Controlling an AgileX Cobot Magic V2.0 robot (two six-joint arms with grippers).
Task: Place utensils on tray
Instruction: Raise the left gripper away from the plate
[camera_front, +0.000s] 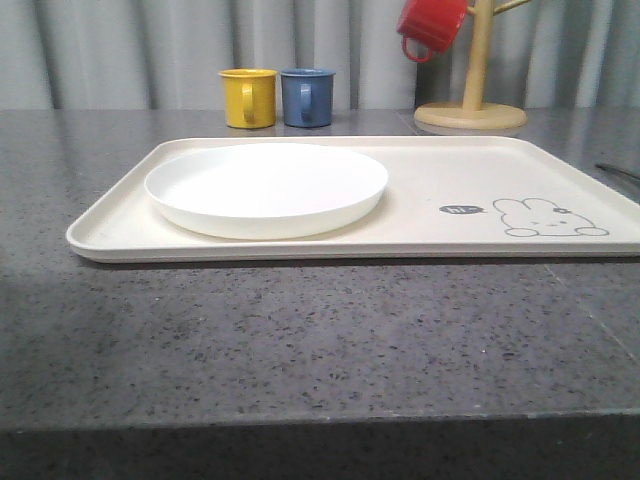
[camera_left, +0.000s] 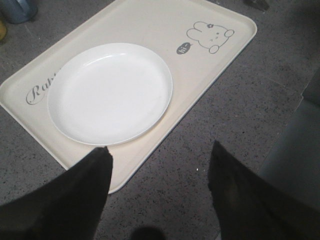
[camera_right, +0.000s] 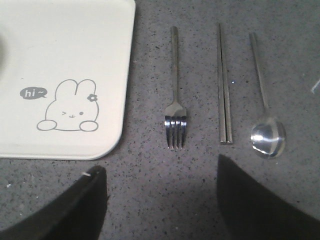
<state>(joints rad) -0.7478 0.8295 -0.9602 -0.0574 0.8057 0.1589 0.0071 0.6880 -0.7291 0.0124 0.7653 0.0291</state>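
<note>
Well, dark speckled table (camera_front: 300, 340), grey curtain behind. Cream tray (camera_front: 450, 180) carries white plate (camera_front: 266, 188). Both grippers spread wide, empty: left gripper (camera_left: 160, 175) over tray's near edge, right gripper (camera_right: 160, 195) over table. Beside tray, off it: fork (camera_right: 174, 95), paired metal sticks (camera_right: 224, 85), spoon (camera_right: 265, 115). Mugs (camera_front: 277, 97), mug tree (camera_front: 470, 70) at back.

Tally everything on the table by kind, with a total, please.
Cream rectangular rabbit-print tray: 1
Round white plate: 1
Mugs: 3, yellow, blue, red hanging on the stand
Wooden mug stand: 1
Silver metal fork: 1
Silver metal chopsticks, one pair: 1
Silver metal spoon: 1
Total: 9
</note>
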